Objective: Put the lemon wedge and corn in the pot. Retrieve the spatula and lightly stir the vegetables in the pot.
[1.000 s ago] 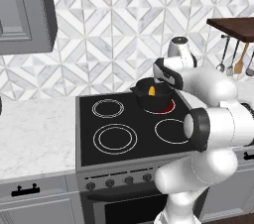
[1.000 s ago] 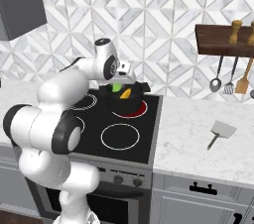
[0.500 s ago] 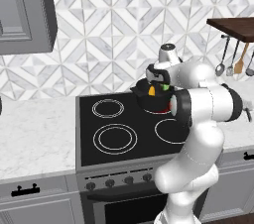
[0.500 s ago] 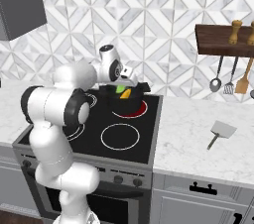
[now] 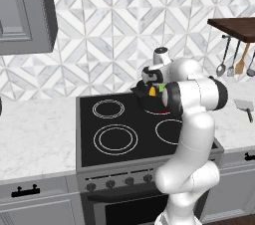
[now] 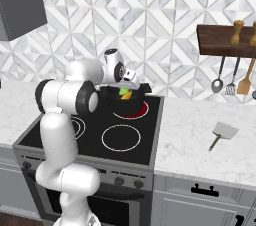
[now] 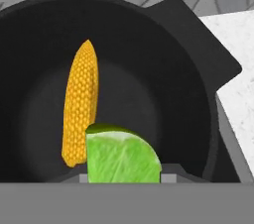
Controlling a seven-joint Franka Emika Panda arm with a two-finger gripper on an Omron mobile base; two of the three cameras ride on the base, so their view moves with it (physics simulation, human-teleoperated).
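The black pot (image 7: pixel 168 64) stands on the stove's back right burner (image 5: pixel 143 98), (image 6: pixel 136 101). Inside it lies the yellow corn cob (image 7: pixel 79 109). The green lemon wedge (image 7: pixel 122 157) sits between the fingers of my gripper (image 7: pixel 124 176), which is shut on it just above the pot's inside. From the base views the gripper (image 5: pixel 155 89), (image 6: pixel 125 92) hangs over the pot with green and yellow showing under it. The spatula (image 6: pixel 223 133), (image 5: pixel 245 106), with its light-grey blade, lies flat on the counter to the right of the stove.
The black stovetop (image 5: pixel 119 139) has three free burner rings. Ladles and a wooden utensil (image 6: pixel 244 83) hang under a dark shelf (image 6: pixel 225 40) on the right wall. A grey cabinet (image 5: pixel 25 10) hangs at upper left. The marble counter (image 6: pixel 200 150) runs along both sides.
The arm's elbow has swung up and back while the hand stayed over the pot, dropping a little closer to it. Corn and spatula have not moved.
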